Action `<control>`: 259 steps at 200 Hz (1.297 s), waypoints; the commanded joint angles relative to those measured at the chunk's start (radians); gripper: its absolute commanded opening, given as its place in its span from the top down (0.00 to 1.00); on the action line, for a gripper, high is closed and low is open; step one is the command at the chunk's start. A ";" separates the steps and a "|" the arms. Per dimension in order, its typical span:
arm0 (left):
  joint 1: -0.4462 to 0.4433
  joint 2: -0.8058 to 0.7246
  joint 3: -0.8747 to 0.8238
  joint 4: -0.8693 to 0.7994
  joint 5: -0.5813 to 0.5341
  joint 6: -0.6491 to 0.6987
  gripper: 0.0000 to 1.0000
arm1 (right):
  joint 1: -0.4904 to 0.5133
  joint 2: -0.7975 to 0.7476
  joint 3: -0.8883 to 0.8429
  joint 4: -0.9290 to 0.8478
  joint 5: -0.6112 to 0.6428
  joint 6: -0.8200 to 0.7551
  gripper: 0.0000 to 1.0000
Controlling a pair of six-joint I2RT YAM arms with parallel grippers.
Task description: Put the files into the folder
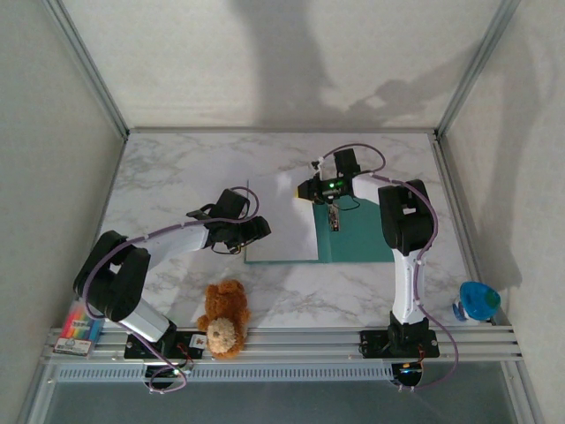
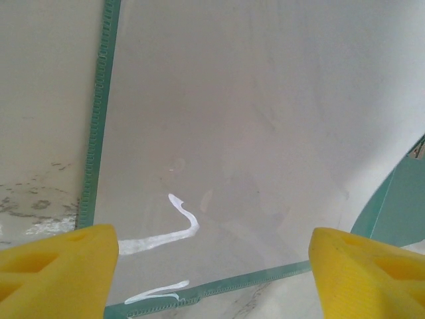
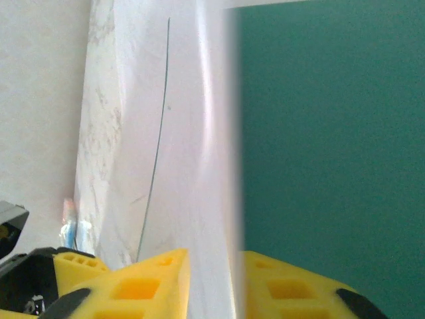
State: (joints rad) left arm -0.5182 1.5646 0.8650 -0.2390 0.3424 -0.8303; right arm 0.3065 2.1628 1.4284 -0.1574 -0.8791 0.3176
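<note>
The files (image 3: 202, 100), seen as a white sheet, seem to lie over the pale left half of the open folder (image 1: 362, 243). The folder rests flat around the middle of the tabletop (image 1: 177, 177), a little toward its right edge; we cannot tell how many sheets there are.

We judge the main risk to be the sheet's right edge catching or buckling at the spine, because that edge runs into the narrow gap between the fingers of the right gripper (image 3: 216, 266). Those jaws stand slightly apart around it; we cannot tell whether they pinch it or hold nothing. A pull from here could also drag the light folder across the smooth marble.

The left gripper (image 2: 212, 232) hovers by the folder's near left corner, jaws wide apart with nothing in them; nothing pins that leaf, so it could shift or lift.

The sheet's long axis runs from the near edge toward the far edge, parallel to the spine; the opened folder spreads its longer way left to right, with the teal leaf toward the right edge.

A teddy bear (image 1: 223, 320) sits at the near edge, well apart from the folder.
</note>
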 commanded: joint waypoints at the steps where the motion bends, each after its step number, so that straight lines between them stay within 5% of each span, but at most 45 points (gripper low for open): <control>1: -0.007 -0.028 0.008 -0.043 -0.034 -0.002 0.24 | -0.005 -0.080 0.060 -0.127 0.027 -0.066 0.68; 68: -0.014 -0.002 0.156 -0.162 -0.142 0.060 0.24 | -0.092 -0.236 0.016 -0.270 0.141 -0.059 0.48; 163: -0.121 0.267 0.518 -0.193 -0.287 0.195 0.26 | -0.155 -0.586 -0.412 -0.162 0.396 0.104 0.45; 259: -0.172 0.527 0.757 -0.206 -0.253 0.217 0.27 | -0.155 -0.627 -0.572 -0.201 0.474 0.236 0.45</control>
State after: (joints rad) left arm -0.6807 2.0499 1.5757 -0.4171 0.0822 -0.6357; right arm 0.1532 1.5349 0.8715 -0.3363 -0.4358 0.5140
